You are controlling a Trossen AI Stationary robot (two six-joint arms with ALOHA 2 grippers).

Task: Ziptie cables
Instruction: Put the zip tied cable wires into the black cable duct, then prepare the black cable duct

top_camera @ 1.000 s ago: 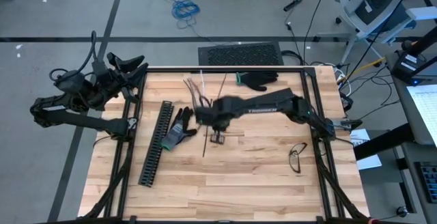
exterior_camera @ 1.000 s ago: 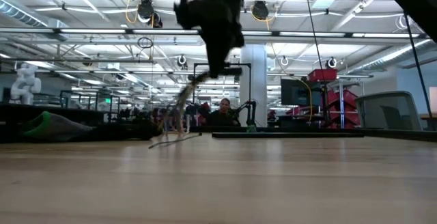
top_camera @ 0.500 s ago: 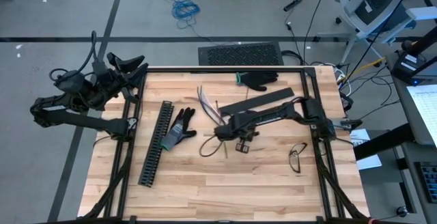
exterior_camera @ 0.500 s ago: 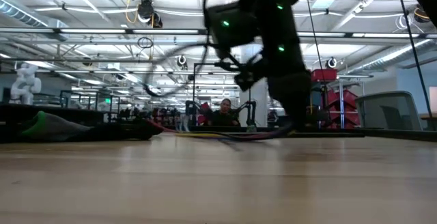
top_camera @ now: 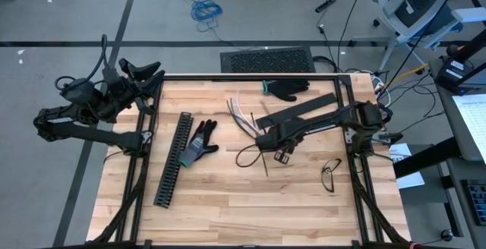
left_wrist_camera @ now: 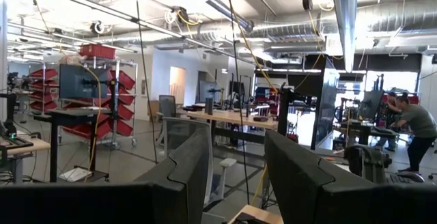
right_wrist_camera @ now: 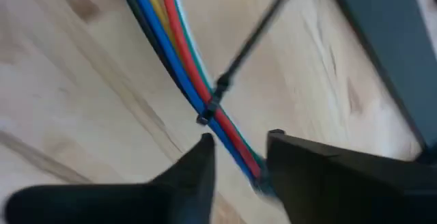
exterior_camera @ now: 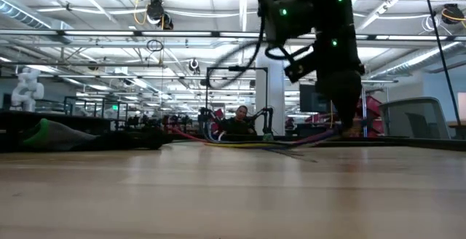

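Observation:
The cables (top_camera: pixel 244 121), a bundle of white, red, blue, yellow and dark wires, lie on the wooden table right of its middle. Their near part curls into a loop (top_camera: pixel 249 156). A black ziptie (right_wrist_camera: pixel 212 108) circles the bundle, and its long tail (right_wrist_camera: pixel 263 29) sticks out over the wood. My right gripper (right_wrist_camera: pixel 239 143) points steeply down over the bundle, open, one finger on each side of it (top_camera: pixel 279 152). My left gripper (left_wrist_camera: pixel 237 132) stands open with nothing between its fingers, raised beyond the table's left edge (top_camera: pixel 140 69). My right gripper comes at the bundle from above, slanting, with its fingers across the wires just beside the ziptie. The wires (right_wrist_camera: pixel 247 164) run through the gap and pass behind one finger (right_wrist_camera: pixel 293 169). Whether that finger touches them I cannot tell. The bundle lies on the table.
A long black slotted channel (top_camera: pixel 173 158) and a grey-and-black glove (top_camera: pixel 199 144) lie left of the cables. A black glove with a green cuff (top_camera: pixel 287 89) lies at the far edge, and glasses (top_camera: pixel 331 174) lie near the right edge. Bare wood fills the near half.
My right gripper has gone down and toward the table's right and near edges, rolling its wrist. The cables, which hung lifted below it a second ago, have come along to the right and now lie along the table.

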